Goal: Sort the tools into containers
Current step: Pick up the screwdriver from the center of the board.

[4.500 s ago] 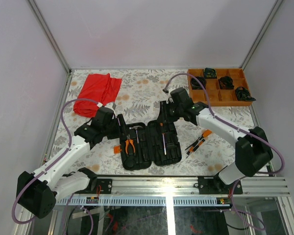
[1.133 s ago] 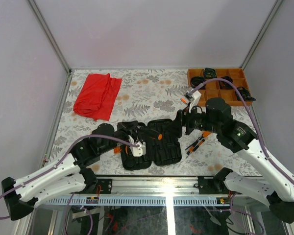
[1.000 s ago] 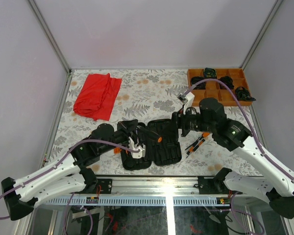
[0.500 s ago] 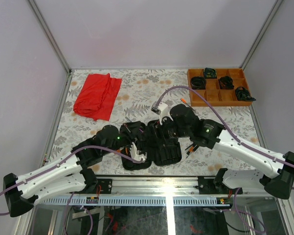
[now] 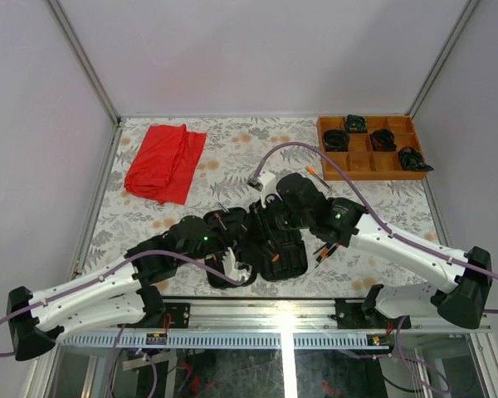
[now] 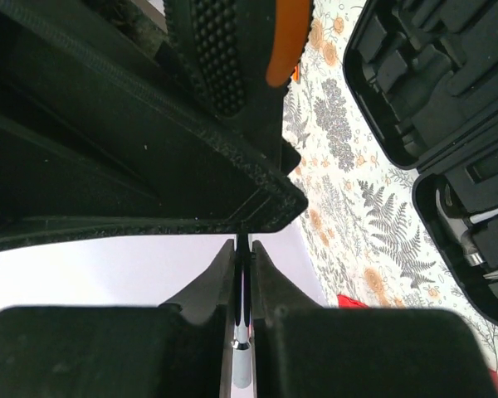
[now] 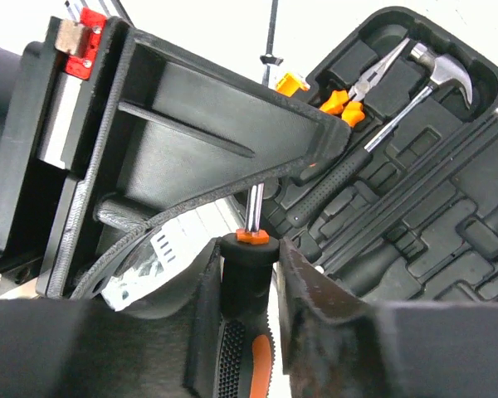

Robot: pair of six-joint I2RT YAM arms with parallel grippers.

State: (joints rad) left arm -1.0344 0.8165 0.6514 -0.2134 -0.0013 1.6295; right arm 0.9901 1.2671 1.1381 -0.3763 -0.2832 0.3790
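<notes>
Right pincer (image 7: 247, 249) is clamped round the black-and-orange handle of a screwdriver (image 7: 246, 278) — and the left pincer (image 6: 242, 249) is pinched shut on that same tool's thin shaft. Both hang over the open tool case (image 7: 423, 199) — hammer (image 7: 436, 62) and pliers (image 7: 369, 83) lie slotted inside, upper right of the frame.

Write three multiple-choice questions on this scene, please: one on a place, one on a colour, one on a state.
1. Where does the hammer lie? A) in the open case B) on the table C) in the wooden tray
2. What colour is the cloth? A) blue B) red C) green
3. The right gripper is: A) open, empty B) out of view C) shut on the screwdriver
Answers: 1 A, it sits beside the pliers; 2 B, plainly red; 3 C, it clamps the handle.
</notes>
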